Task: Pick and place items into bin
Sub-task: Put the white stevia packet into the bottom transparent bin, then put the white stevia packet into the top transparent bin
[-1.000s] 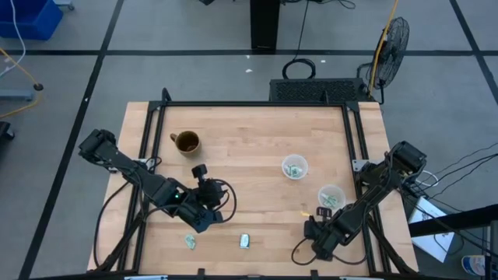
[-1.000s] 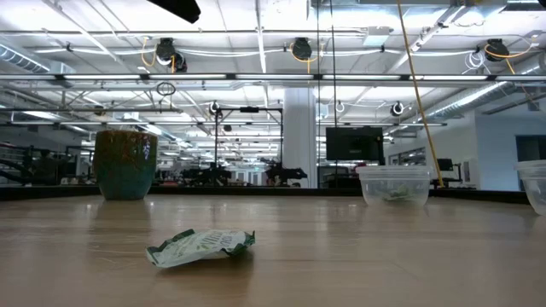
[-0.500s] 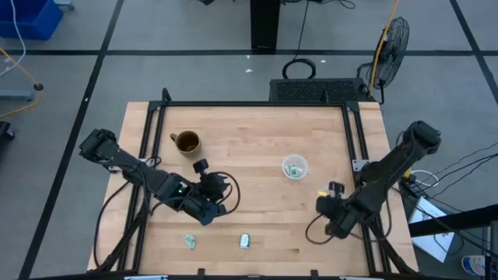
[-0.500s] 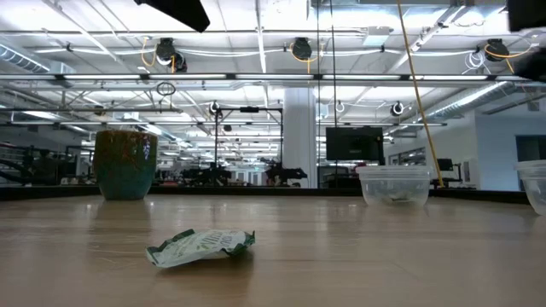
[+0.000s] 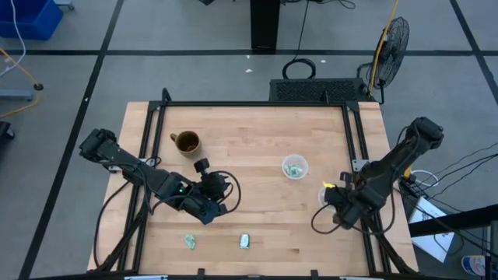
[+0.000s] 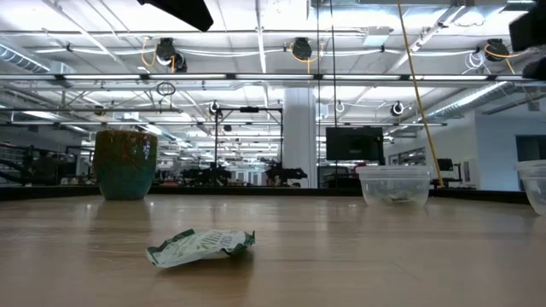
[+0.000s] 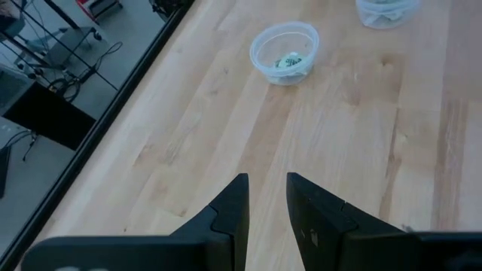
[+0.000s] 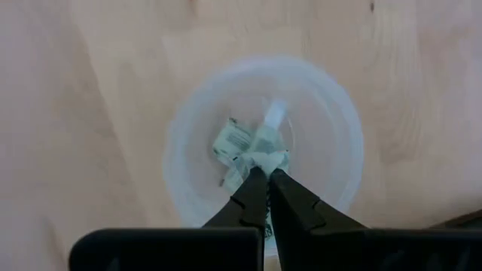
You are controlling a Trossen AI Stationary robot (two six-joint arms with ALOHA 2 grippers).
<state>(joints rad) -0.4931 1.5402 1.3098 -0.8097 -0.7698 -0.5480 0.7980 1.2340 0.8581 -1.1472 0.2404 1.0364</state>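
Note:
Two small packets lie flat on the table near its near edge: a pale green one (image 5: 189, 242) and a silvery one (image 5: 244, 241). The low view shows one packet (image 6: 202, 246). One clear round bin (image 5: 294, 166) holds packets. A second clear bin (image 8: 343, 113), also holding packets (image 8: 232, 140), sits directly under my right gripper (image 5: 331, 196), which points down and is shut on a packet. My left gripper (image 5: 210, 205) hovers above the table's left middle, narrowly open (image 7: 267, 197) and holding nothing. My right gripper pinches a pale green-white packet (image 8: 263, 159) between its two fingertips, coming from above and pointing down. The packet sticks out beyond the tips, over the inside of the clear bin. I cannot tell whether it touches the packets lying in the bin.
A brown mug (image 5: 187, 141) stands upright toward the far left of the table (image 5: 249, 128); it also shows in the low view (image 6: 125, 164). Bare wood lies between the mug, the bins and the two loose packets. A black frame borders the table.
My right gripper has moved from low near the near edge toward the far and right edges, ending over the right-hand bin. My left gripper has shifted slightly toward the far edge. The packets on the table have not moved.

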